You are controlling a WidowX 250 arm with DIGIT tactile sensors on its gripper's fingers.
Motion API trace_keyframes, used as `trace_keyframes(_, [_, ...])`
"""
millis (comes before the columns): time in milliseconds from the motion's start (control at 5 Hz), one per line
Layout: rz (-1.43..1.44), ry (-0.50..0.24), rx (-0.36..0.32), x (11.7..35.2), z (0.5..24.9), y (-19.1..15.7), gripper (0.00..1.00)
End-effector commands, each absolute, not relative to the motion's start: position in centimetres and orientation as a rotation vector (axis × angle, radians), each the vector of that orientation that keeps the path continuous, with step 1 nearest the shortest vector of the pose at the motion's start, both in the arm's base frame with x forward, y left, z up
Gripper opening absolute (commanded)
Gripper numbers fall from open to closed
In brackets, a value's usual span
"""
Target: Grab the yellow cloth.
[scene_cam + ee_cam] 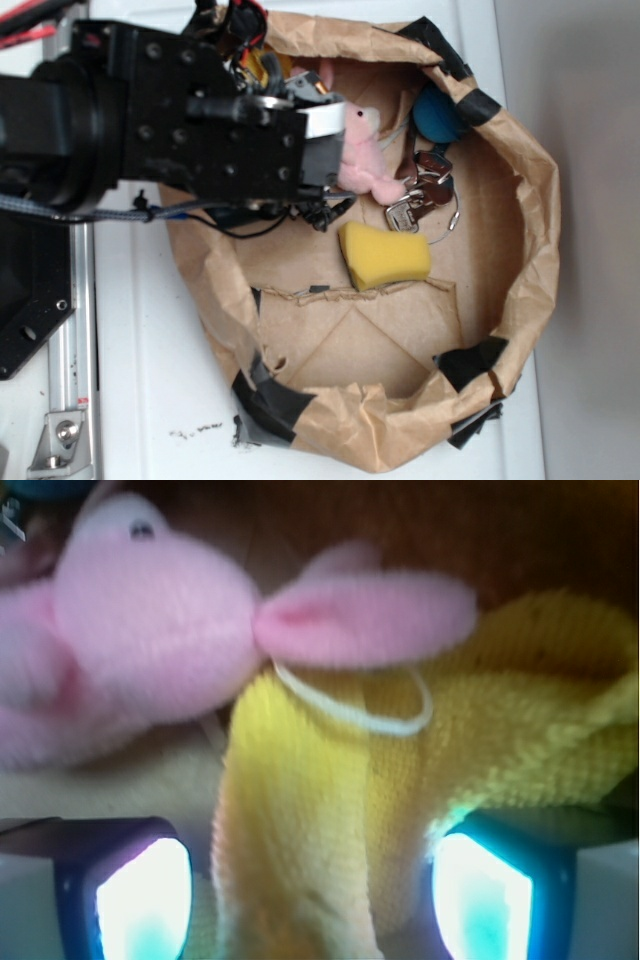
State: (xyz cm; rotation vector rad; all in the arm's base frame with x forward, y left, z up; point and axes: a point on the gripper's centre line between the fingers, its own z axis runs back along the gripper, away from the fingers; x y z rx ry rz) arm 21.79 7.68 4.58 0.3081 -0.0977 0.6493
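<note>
Cloth (pixel 330 810) lies between the 2 fingers of the open hand (pixel 315 900), beside the bunny (pixel 140 630); closing comes next.

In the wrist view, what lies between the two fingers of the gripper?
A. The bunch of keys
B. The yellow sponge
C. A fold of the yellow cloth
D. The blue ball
C: in the wrist view, a fuzzy fold of the yellow cloth runs down between the two lit fingers of the gripper, with the pink plush bunny just behind it.
</note>
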Motion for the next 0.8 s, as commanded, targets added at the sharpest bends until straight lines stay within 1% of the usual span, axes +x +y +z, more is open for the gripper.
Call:
trace_keyframes(0, [0.698, -0.123, 0.305, 19.9, 5.9, 11.3, 1.00])
trace_keyframes(200, [0.661, -0.090, 0.292, 19.8, 4.0, 12.0, 0.83])
trace_keyframes(400, [0.576, -0.113, 0.247, 19.9, 3.9, 11.9, 0.00])
trace_keyframes(600, [0.498, -0.141, 0.205, 20.1, 4.8, 11.9, 0.00])
